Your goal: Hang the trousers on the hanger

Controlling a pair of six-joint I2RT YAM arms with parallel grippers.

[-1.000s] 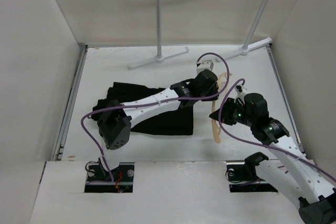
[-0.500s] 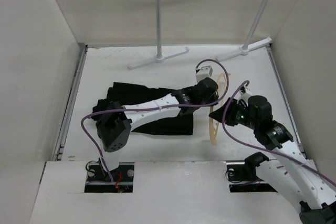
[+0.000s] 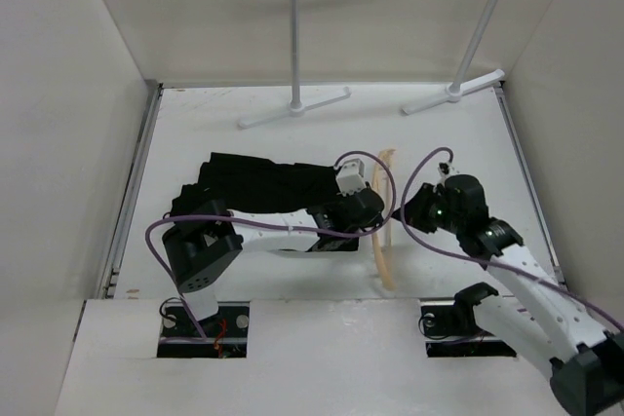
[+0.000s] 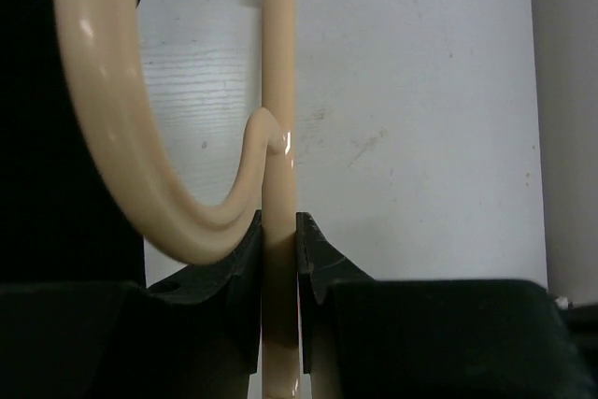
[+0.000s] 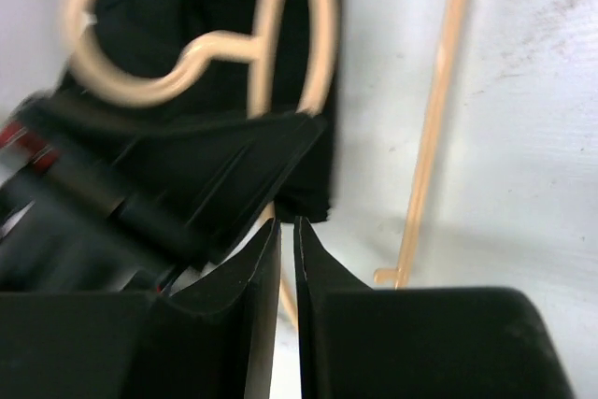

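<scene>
Clamping the hanger [image 4: 277, 91] by its thin straight bar, your left gripper [image 4: 278, 223] had both jaws pressed hard on the plastic. In the left wrist view the curved hook swept off toward 10 o'clock. Your right gripper [image 5: 287, 228] had its jaws together bar a sliver, with nothing between them. In the top view it sat just beside the hanger, at its 3 o'clock.

Position, top view:
- The hanger ran roughly 12 to 6 across the table [image 3: 195, 124], right of centre. You could not tell whether it rested on the surface or was lifted.
- The trousers [image 3: 255, 182] lay bunched at the hanger's 9 o'clock, their near edge just beside it. No cloth was over the bar yet.
- The rail stand [image 3: 294, 36] stood at 12 o'clock, well apart.

Handling, as judged:
- The hanger looked light, stiff and glossy, so it was likely to pivot or slip in a narrow pinch. A grip on the bar near its middle seemed the safer hold.
- The trousers looked soft and limp, so they would sag and drag once lifted.
- Your right gripper would do best to pinch a fold at the cloth edge nearest the hanger, then feed that over the lower bar.
- Black on black hid the layers, so how the legs were folded could not be made out.
</scene>
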